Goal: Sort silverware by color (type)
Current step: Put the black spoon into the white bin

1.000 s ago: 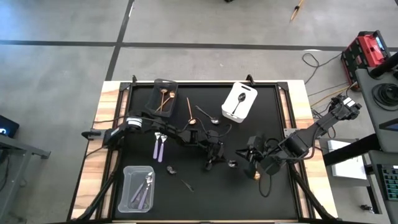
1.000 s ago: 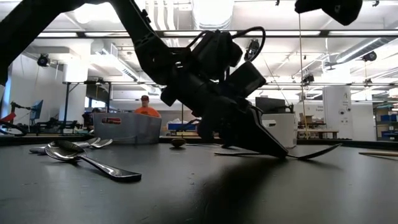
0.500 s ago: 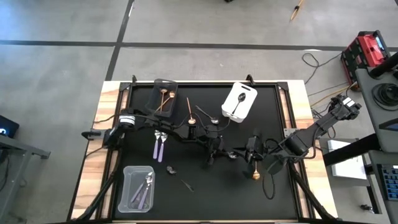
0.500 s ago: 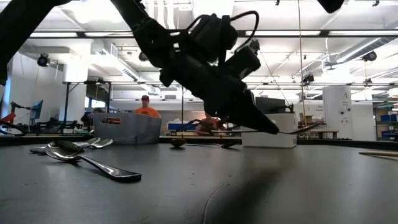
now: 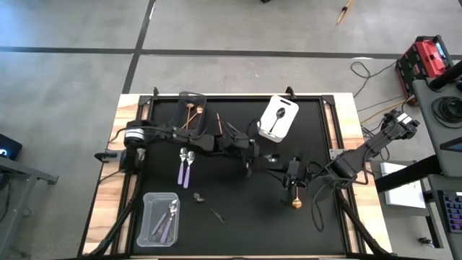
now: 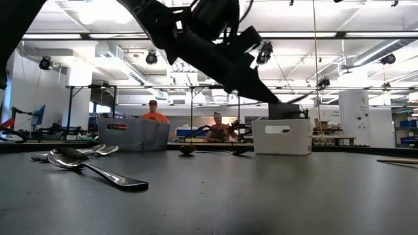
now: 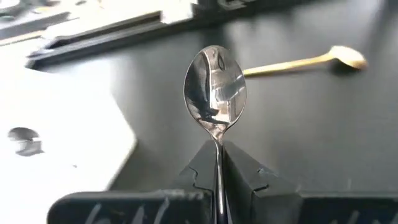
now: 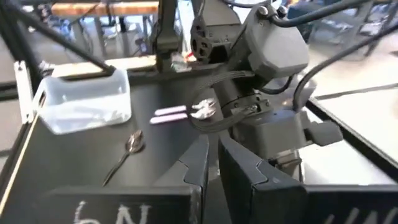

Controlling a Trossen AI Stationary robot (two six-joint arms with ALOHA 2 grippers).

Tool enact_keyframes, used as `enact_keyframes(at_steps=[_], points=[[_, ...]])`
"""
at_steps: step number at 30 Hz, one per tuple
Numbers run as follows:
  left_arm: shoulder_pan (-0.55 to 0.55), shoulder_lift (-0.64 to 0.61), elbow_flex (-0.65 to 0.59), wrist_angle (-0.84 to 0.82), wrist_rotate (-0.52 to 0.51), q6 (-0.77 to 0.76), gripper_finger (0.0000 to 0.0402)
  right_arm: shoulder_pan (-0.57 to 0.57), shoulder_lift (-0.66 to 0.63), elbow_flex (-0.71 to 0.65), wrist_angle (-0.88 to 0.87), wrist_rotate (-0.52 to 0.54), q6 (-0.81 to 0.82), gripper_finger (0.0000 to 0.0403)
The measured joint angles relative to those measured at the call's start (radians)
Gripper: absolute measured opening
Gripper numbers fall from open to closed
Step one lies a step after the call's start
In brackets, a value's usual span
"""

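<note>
Jaws of the left gripper pinch a dark spoon, clear only by wrist; right pair shut.

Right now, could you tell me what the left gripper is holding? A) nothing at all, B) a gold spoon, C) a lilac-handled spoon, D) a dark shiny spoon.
D: in the left wrist view the left gripper is shut on the handle of a dark shiny spoon, whose bowl stands clear above the fingertips, while a gold spoon lies apart on the black mat.
</note>
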Motion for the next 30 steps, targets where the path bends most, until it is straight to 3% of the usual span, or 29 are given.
enact_keyframes(at_steps=[5,11,18,23,28,30], points=[[0.028,-0.064,-0.022,0.009,-0.137,-0.015,0.0000,0.000,0.000,-0.028,0.043,0.111,0.022,0.0026],[0.035,-0.186,-0.136,0.140,-0.363,-0.016,0.0000,-0.002,0.000,-0.063,0.045,0.316,0.199,0.0026],[0.028,-0.319,-0.242,0.203,-0.624,-0.035,0.0000,-0.082,0.005,-0.095,0.048,0.333,0.526,0.0027],[0.021,-0.350,-0.267,0.199,-0.673,-0.044,0.0000,-0.179,0.042,-0.100,0.076,0.323,0.658,0.0027],[0.018,-0.353,-0.273,0.187,-0.672,-0.050,0.0000,-0.291,0.049,-0.100,0.113,0.319,0.670,0.0027],[0.019,-0.352,-0.273,0.187,-0.672,-0.050,0.0000,-0.345,0.037,-0.100,0.116,0.259,0.676,0.0027]])
